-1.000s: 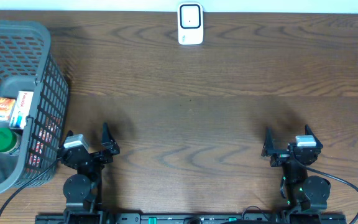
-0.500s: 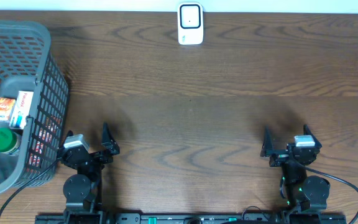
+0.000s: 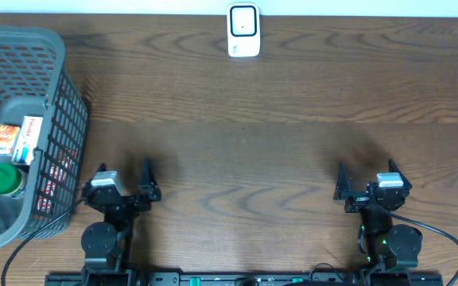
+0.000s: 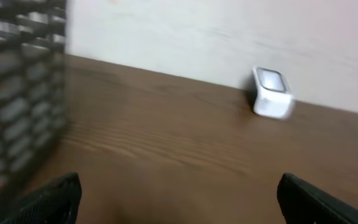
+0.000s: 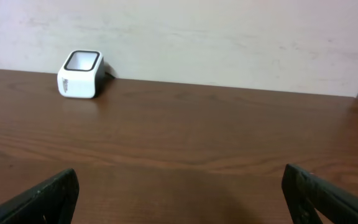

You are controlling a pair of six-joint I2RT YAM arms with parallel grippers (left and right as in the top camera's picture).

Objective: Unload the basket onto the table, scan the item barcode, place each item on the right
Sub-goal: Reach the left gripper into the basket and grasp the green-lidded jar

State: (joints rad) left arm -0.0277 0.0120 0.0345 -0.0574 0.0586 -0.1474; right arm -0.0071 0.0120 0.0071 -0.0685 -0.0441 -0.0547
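The white barcode scanner [image 3: 244, 31] stands at the table's far edge, also visible in the left wrist view [image 4: 271, 93] and the right wrist view [image 5: 79, 74]. Items lie in the grey basket [image 3: 62, 87] at the left: an orange-and-white box [image 3: 22, 137] and a green-lidded jar [image 3: 2, 179]. My left gripper [image 3: 126, 171] is open near the front edge, just right of the basket, with nothing between its fingers [image 4: 55, 198]. My right gripper [image 3: 368, 170] is open at the front right, also holding nothing, and its fingers [image 5: 42, 200] frame bare wood.
The basket wall [image 4: 17, 93] fills the left of the left wrist view, which is blurred. A pale wall runs behind the table's far edge. Dark wooden tabletop [image 3: 245, 159] lies between the grippers and the scanner.
My left gripper has swung a little to the right, away from the basket. The right gripper has not moved, and both stay open.
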